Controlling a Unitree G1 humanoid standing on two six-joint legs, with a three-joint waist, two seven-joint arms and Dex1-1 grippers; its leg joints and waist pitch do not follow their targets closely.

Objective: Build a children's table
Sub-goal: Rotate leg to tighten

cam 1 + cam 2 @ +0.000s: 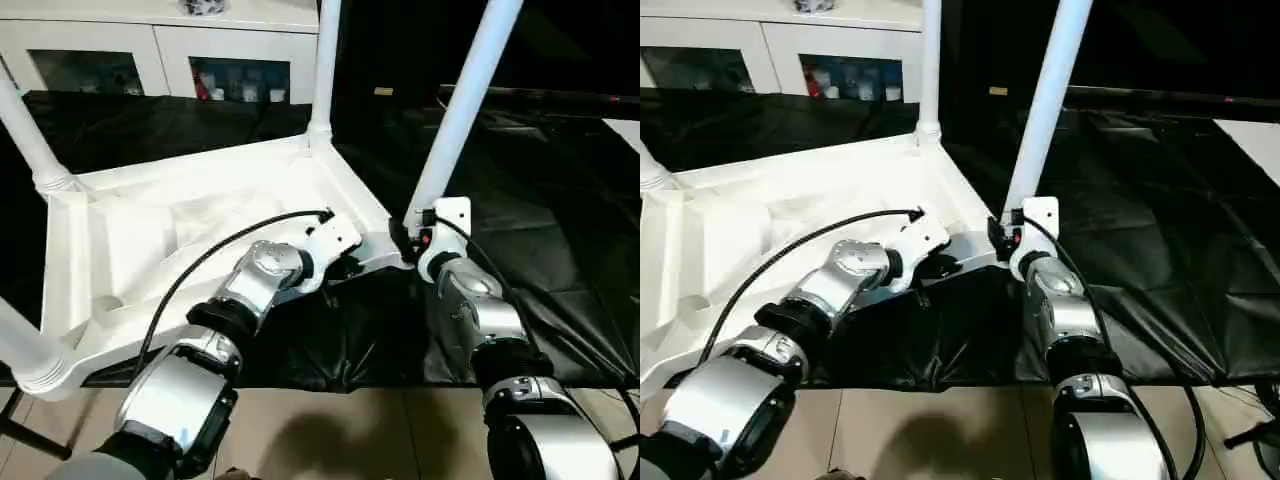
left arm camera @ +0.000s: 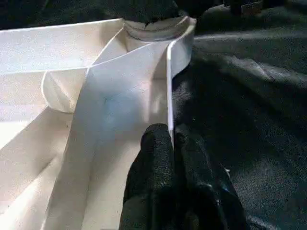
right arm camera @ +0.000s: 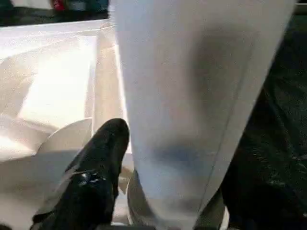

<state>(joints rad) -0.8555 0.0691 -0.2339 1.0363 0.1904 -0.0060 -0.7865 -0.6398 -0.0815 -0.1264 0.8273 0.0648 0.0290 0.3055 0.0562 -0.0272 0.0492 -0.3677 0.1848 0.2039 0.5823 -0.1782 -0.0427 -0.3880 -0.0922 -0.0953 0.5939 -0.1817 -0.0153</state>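
while my left gripper pinches the table rim shut, my right gripper straddles a leg, grip unclear.

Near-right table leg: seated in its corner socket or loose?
In the socket: the leg rises tilted from the tabletop's near-right corner; full seating cannot be told.

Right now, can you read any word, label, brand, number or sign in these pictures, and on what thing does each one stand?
No text can be read.
Colourful items behind the cabinet glass: any labels too small and blurred.
Upturned table and its legs: plain white, no print.
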